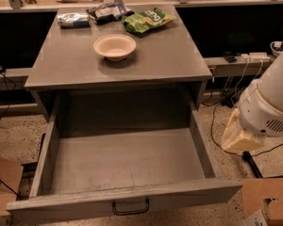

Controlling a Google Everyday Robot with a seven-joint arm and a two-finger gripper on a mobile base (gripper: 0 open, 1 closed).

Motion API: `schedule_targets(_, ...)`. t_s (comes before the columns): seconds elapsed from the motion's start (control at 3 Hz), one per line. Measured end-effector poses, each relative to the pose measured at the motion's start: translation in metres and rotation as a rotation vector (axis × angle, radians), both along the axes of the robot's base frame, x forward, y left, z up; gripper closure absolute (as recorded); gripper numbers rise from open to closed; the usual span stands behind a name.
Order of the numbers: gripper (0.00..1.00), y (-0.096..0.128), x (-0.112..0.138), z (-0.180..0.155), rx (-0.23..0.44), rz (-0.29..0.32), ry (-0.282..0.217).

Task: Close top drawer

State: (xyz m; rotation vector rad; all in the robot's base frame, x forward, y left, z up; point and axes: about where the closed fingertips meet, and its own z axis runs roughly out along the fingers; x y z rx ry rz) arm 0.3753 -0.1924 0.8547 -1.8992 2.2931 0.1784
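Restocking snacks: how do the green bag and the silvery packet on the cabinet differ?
The green bag is larger and lies at the back right; the silvery packet is smaller, at the back left. The green bag lies at a slant, the silvery packet nearly level. Both lie flat behind the bowl. The gripper is in view at the end of the white arm, right of the open top drawer.
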Motion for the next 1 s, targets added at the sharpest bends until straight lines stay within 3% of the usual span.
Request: schedule_targets(1.0,1.0,-0.008,-0.036,-0.128,-0.029,-0.053,0.239)
